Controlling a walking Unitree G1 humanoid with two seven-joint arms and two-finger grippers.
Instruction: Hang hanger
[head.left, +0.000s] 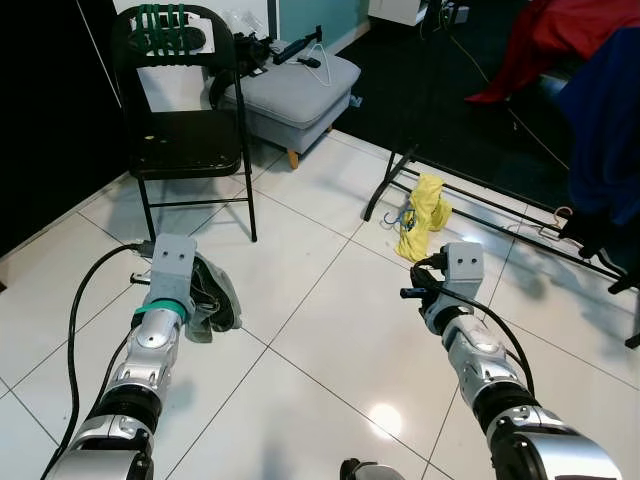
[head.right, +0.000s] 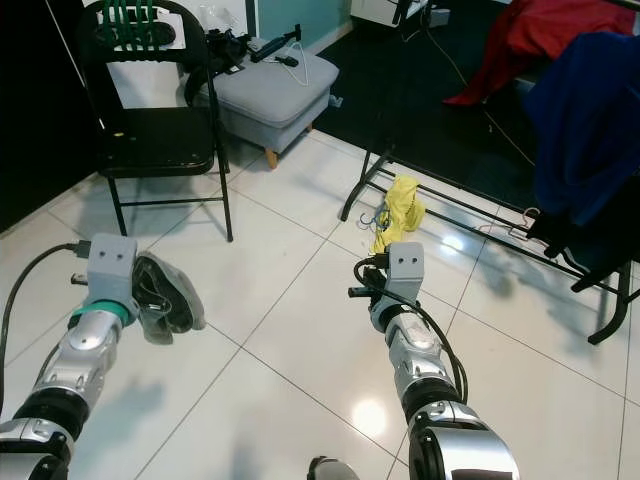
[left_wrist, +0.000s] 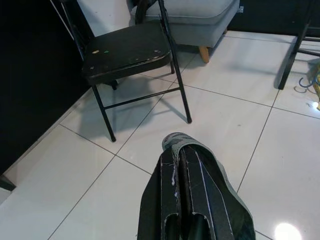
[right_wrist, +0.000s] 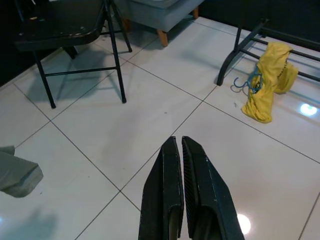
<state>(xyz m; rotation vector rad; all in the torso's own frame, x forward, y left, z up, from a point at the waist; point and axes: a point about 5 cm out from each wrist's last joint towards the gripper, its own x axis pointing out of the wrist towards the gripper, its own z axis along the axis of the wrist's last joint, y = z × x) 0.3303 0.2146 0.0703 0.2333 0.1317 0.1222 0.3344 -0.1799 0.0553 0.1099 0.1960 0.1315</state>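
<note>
Left gripper (left_wrist: 182, 150) was clenched on a grey-green cloth (head.left: 212, 295), the soft fabric draped over both black fingers and hiding their tips, held above the glossy white tile floor (head.left: 300, 340). Right gripper (right_wrist: 180, 142) was pressed shut with nothing between its long ribbed fingers, hovering over bare tile.

Ahead of the right gripper, a blue wire hanger (right_wrist: 247, 84) lay on the floor, tangled in a crumpled yellow garment (right_wrist: 267, 85) against the foot of a black metal clothes rack (head.left: 480, 195). Hanger's shape was mostly buried in fabric; only hook and a loop showed.

A black folding chair (head.left: 185, 140) stood ahead of the left gripper, a grey cushioned footstool (head.left: 295, 90) behind it. Blue and red clothes (head.right: 580, 110) hung at the right, cut off by the frame.
</note>
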